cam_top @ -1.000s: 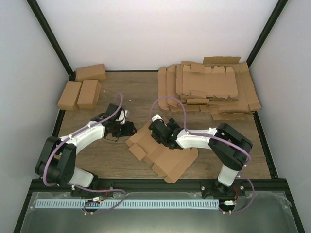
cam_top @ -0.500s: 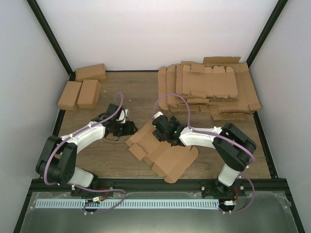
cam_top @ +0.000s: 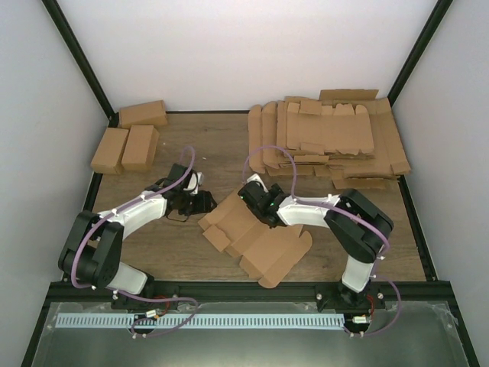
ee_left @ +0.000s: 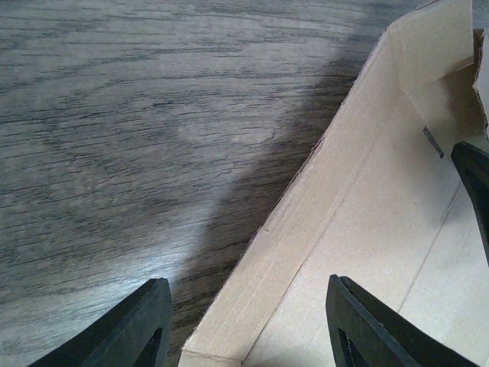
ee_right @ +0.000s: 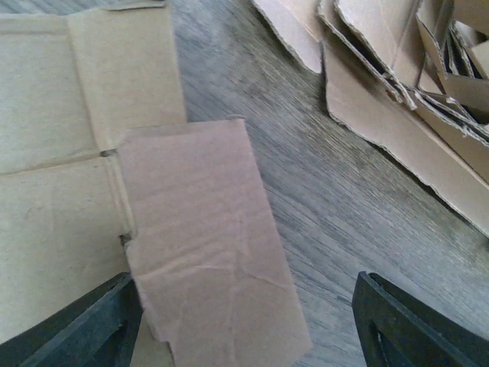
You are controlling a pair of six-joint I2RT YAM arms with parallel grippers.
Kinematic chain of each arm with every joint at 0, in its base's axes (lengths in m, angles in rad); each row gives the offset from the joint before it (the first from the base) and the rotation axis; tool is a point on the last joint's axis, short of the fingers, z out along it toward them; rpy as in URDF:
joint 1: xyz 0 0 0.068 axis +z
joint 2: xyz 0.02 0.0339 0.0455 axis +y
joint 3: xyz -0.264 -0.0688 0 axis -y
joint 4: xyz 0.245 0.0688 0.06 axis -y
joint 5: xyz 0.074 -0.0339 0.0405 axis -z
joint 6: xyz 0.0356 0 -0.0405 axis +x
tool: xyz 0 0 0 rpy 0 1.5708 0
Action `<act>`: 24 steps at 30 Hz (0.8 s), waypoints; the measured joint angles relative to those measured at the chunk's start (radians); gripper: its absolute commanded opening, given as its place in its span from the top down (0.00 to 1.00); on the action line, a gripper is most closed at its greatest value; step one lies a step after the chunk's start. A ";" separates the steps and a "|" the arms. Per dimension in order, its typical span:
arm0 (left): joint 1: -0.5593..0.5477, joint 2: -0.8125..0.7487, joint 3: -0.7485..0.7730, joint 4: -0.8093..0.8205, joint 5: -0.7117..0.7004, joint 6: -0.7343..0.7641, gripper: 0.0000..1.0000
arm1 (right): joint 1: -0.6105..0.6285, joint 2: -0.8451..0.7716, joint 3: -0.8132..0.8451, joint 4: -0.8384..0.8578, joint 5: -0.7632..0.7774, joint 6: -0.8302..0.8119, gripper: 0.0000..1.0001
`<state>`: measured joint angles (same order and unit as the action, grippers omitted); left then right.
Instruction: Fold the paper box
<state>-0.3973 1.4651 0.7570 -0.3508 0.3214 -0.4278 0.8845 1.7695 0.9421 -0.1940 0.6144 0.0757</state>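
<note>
The paper box [cam_top: 256, 237] is a flat brown die-cut sheet lying at an angle in the middle of the wooden table. My left gripper [cam_top: 202, 202] is at its left edge, open and empty; in the left wrist view [ee_left: 248, 336] its fingers straddle the sheet's edge [ee_left: 359, 229], one over bare wood, one over cardboard. My right gripper [cam_top: 257, 199] is low over the sheet's far side, open and empty. In the right wrist view [ee_right: 244, 329] a raised flap [ee_right: 202, 252] lies between its fingers.
A big untidy stack of flat cardboard blanks [cam_top: 328, 138] fills the back right; its edge shows in the right wrist view [ee_right: 397, 84]. Three folded cartons [cam_top: 126, 145] lie at the back left. Black frame posts and white walls enclose the table.
My right gripper has shifted slightly toward the far side of the sheet and its forearm has swung. The left arm and the sheet have hardly moved.
</note>
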 measured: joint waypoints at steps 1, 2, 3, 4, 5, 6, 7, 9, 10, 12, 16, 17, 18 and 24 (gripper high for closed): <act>0.000 0.000 0.000 0.000 0.000 0.000 0.42 | -0.006 -0.001 0.000 -0.003 -0.002 0.003 0.21; 0.000 0.000 0.000 0.000 0.000 0.000 0.42 | -0.014 -0.003 0.000 -0.005 -0.005 0.005 0.21; 0.000 0.000 0.000 0.000 0.000 0.000 0.42 | -0.020 -0.006 0.000 -0.005 -0.007 0.007 0.21; 0.000 0.000 0.000 0.000 0.000 0.000 0.42 | -0.025 -0.010 0.000 -0.005 -0.008 0.008 0.21; 0.000 0.000 0.000 0.000 0.000 0.000 0.42 | -0.027 -0.013 0.000 -0.005 -0.007 0.008 0.22; 0.000 0.000 0.000 0.000 0.000 0.000 0.42 | -0.032 -0.014 0.000 -0.005 -0.005 0.008 0.23; 0.000 0.000 0.000 0.000 0.000 0.000 0.42 | -0.034 -0.015 0.000 -0.006 0.001 0.008 0.25; 0.000 0.000 0.000 0.000 0.001 0.000 0.42 | -0.037 -0.014 0.000 -0.017 0.018 0.011 0.34; 0.000 0.000 0.000 0.000 0.001 0.000 0.42 | -0.037 -0.014 0.002 -0.023 0.023 0.014 0.37; 0.000 0.000 0.000 0.000 0.002 0.000 0.42 | -0.037 -0.014 0.009 -0.030 0.032 0.020 0.44; 0.000 0.000 0.000 0.000 0.005 0.000 0.42 | -0.045 -0.015 0.013 -0.029 0.025 0.021 0.56; 0.000 0.000 0.000 0.000 0.005 0.000 0.42 | -0.049 -0.015 0.013 -0.029 0.024 0.019 0.57; 0.000 0.000 0.000 0.000 0.005 0.000 0.42 | -0.052 -0.015 0.013 -0.029 0.022 0.018 0.57; 0.000 0.014 0.014 -0.022 0.005 0.013 0.42 | -0.069 -0.008 0.047 -0.023 0.002 -0.017 0.57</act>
<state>-0.3973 1.4788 0.7712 -0.3729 0.3267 -0.4149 0.8158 1.7611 0.9890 -0.2169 0.6167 0.0589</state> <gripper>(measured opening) 0.576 0.431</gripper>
